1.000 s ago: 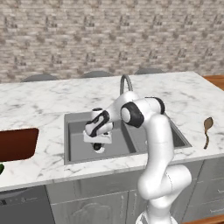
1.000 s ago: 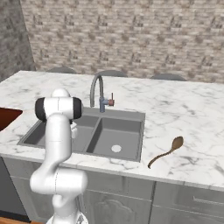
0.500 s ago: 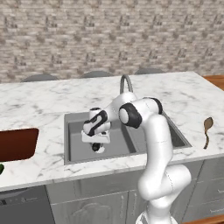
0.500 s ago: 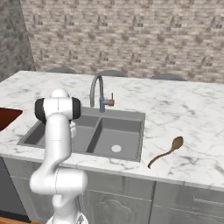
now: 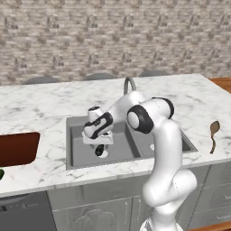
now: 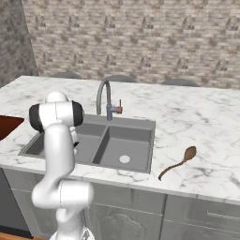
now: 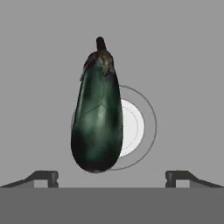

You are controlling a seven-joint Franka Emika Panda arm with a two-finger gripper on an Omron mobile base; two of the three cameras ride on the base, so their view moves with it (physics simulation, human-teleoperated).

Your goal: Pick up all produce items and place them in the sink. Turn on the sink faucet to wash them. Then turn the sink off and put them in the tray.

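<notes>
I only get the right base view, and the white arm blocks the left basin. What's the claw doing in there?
Observer: The claw points down into the left basin of the sink, its tips wide apart.
Operator: Is it holding something?
Observer: No. A dark green vegetable shows between the tips, touching neither, over the pale drain.
Operator: Any other produce around?
Observer: In the left base view, a sliver of bright green shows at the counter's far left edge, in front of the tray.

Dark blackish-green oblong eggplant [image 7: 97, 118] lengthwise over pale drain [image 7: 133, 127] in grey sink [image 5: 81, 151].
</notes>
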